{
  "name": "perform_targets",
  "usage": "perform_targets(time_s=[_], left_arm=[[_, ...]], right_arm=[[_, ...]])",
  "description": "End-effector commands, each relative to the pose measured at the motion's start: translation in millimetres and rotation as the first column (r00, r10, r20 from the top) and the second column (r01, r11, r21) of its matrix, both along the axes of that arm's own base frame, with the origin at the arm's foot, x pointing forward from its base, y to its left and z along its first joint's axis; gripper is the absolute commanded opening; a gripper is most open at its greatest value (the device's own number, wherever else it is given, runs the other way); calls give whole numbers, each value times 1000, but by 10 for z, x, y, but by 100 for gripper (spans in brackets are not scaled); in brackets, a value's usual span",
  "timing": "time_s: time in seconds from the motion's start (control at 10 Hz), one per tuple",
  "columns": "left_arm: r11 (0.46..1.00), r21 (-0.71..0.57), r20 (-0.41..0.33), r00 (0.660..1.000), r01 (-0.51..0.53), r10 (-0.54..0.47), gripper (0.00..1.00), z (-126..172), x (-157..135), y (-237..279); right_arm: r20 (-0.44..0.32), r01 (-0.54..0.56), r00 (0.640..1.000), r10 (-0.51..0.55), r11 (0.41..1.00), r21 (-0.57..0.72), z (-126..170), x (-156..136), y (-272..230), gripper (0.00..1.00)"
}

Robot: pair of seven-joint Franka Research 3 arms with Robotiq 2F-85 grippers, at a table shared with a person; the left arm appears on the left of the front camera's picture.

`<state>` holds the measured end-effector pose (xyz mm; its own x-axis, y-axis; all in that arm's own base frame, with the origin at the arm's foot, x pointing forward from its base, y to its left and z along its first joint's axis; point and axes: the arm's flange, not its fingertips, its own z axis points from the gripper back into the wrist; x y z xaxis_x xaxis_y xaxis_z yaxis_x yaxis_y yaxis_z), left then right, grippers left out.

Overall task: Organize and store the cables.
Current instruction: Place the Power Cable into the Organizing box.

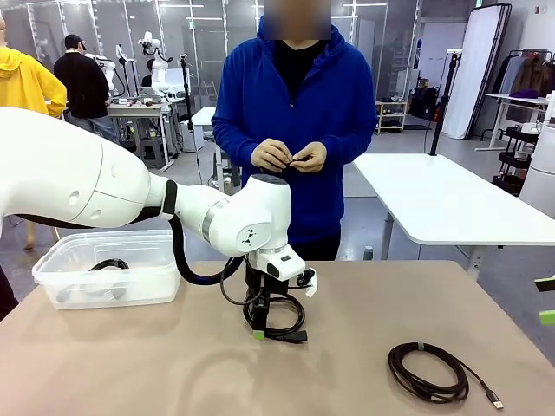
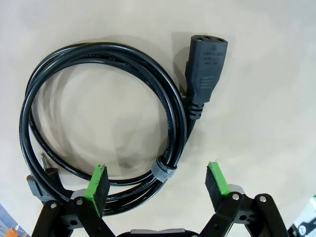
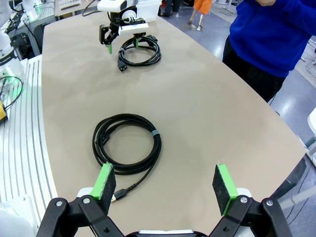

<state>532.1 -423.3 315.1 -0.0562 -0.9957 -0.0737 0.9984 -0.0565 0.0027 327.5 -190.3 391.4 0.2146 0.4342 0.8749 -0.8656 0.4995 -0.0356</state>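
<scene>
Front view gives you the layout: the tan tabletop (image 1: 130,373) lies bare along its near-left and near-middle stretches. A person (image 1: 295,113) in a blue hoodie stands at its far edge, hands (image 1: 289,157) together at chest height, well above the surface, on something too small to make out. Your left gripper (image 1: 260,328) is down at mid-table over a coiled black power cord (image 1: 293,333). In the left wrist view its jaws stand wide open, straddling the coil's near arc (image 2: 173,113). One green pad overlaps the strands, the grey tie (image 2: 163,171) sits between the pads, and the three-hole plug lies just beside the coil's outer side. You cannot tell whether the pad touches the cord. A clear plastic bin (image 1: 104,238) sits near the tabletop's far-left corner, well apart from that coil, with open surface between them; a third cable (image 1: 108,264) already lies inside it. The left arm's own black hose loops down close behind the gripper, between wrist and bin. To your right, a thinner cable (image 1: 425,392) lies coiled near the front-right edge, its plug end trailing toward the corner. The right gripper (image 3: 165,180) hangs above that edge with its jaws open and empty, and this coil (image 3: 156,140) is just ahead of them. A broad empty stretch separates the two coils, and the tabletop's curved edge falls away on either side. A white table (image 1: 451,199) stands off beyond the far-right corner.
</scene>
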Motion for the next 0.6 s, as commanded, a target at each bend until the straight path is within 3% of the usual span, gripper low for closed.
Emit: perform_targets(time_s=[0.0, 0.5], left_arm=[[990, -33, 26, 990, 138, -137, 99, -16, -56, 98], [910, -132, 52, 920, 392, -389, 99, -36, -55, 289]], right_arm=[[-15, 1, 1000, -1, 1000, 1, 20, -15, 9, 100], [-15, 1, 1000, -1, 1000, 1, 20, -15, 9, 100]])
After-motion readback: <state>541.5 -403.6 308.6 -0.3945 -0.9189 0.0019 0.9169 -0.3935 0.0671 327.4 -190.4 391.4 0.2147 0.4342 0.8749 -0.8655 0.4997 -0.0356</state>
